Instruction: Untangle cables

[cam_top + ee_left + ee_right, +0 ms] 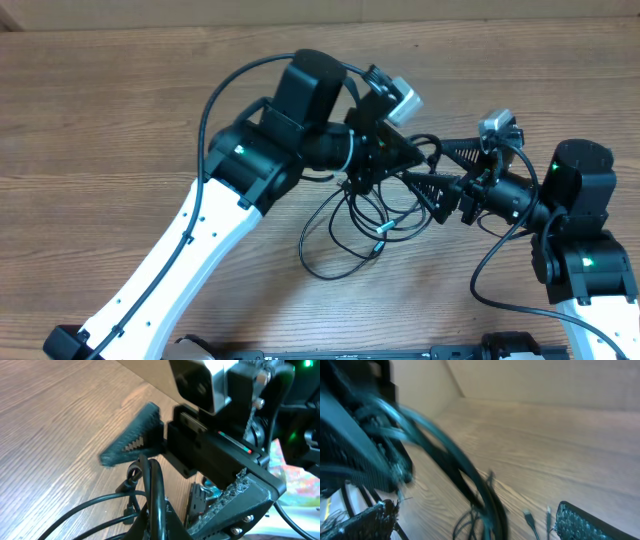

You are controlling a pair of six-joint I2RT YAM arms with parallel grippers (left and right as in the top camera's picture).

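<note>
The cables [322, 268] lie as thin black loops on the wooden table between both arms, with a silver-tipped plug [382, 230] among them. My left gripper [408, 158] hangs over the bunch and is shut on one black cable [152, 477] that runs up between its jaws. My right gripper [441, 171] faces it from the right and is open; its toothed fingers [461, 150] stand wide apart. In the right wrist view a blurred cable [470, 482] crosses the gap between the fingers [580, 522], touching neither. Two small plug ends [528, 518] rest on the wood.
The two grippers are almost touching above the bunch; the right one's toothed finger [131, 443] and wrist camera [200, 382] fill the left wrist view. Thicker arm wires [215, 95] arc beside the left arm. Bare wooden table [100, 130] surrounds the arms.
</note>
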